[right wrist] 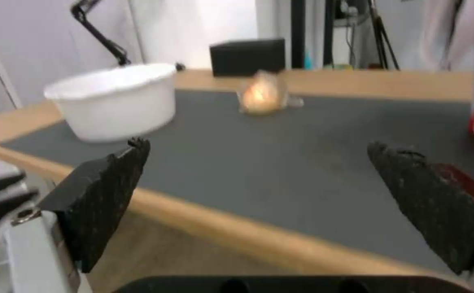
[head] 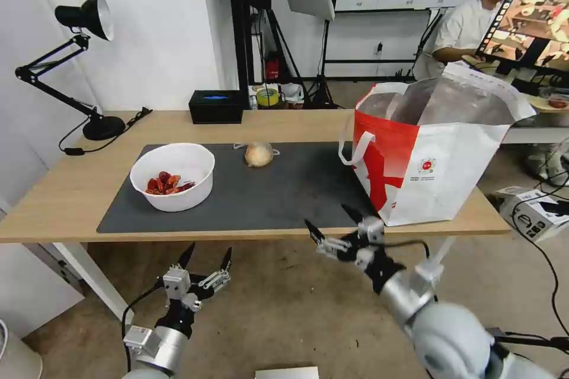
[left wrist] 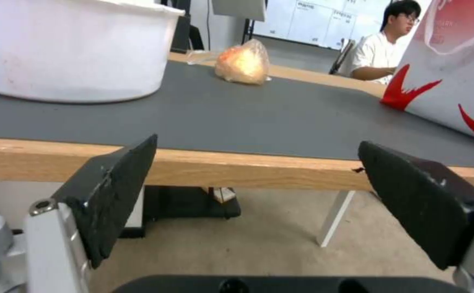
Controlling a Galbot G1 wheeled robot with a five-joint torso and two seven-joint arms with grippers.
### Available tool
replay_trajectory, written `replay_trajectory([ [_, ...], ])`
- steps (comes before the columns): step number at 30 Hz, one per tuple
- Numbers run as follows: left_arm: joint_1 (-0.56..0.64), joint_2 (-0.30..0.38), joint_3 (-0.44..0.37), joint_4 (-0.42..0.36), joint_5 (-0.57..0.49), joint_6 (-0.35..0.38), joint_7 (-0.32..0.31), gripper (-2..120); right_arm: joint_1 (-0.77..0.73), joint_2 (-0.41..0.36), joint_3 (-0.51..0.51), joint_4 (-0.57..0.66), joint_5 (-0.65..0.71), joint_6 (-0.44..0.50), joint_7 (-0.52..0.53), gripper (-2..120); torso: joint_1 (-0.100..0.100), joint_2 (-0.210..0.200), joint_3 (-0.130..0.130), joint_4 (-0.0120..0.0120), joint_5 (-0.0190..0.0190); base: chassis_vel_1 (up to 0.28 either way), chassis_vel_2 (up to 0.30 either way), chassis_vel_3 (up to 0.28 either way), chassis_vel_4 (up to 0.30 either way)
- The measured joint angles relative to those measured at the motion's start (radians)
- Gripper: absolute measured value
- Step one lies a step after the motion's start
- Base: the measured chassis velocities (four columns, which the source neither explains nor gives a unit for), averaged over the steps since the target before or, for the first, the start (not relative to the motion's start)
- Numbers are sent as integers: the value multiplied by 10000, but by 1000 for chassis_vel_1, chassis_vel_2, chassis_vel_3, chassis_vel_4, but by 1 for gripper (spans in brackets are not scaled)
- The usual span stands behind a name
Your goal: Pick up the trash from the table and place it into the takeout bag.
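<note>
On the table's [head: 71,189] dark grey mat [head: 284,189] stands a white round bowl [head: 172,176] [left wrist: 68,49] [right wrist: 114,99] holding red shells at the left. A beige plastic-wrapped ball [head: 259,154] [left wrist: 243,62] [right wrist: 261,95] lies near the mat's far edge. The red-and-white takeout bag [head: 432,154] [left wrist: 454,69] stands open on the table's right end, foil lining showing. My left gripper [head: 206,256] [left wrist: 256,191] hangs open below the front edge, under the bowl. My right gripper [head: 333,222] [right wrist: 258,191] is open just before the front edge, beside the bag's near corner.
A black box with a blue top [head: 216,106] and a black desk lamp [head: 89,71] stand at the table's back. A white table leg [head: 89,275] lies left of my left arm. Cardboard boxes [head: 536,210] and cables sit on the floor at the right.
</note>
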Motion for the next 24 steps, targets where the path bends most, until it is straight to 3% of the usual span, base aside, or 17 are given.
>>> replay_trajectory([
  [19, 142, 2, -35, -15, 52, -62, 18, 100, -746, 531, -537, -803, -943, 278, -133, 100, 0, 0, 0, 1, 0, 0, 0, 0, 0],
  [24, 105, 35, -15, 54, 48, -65, 21, 100, 380, 590, -1160, -1203, -788, 109, 32, 100, 1, 0, 1, 1, 1, 0, 0, 0, 0],
])
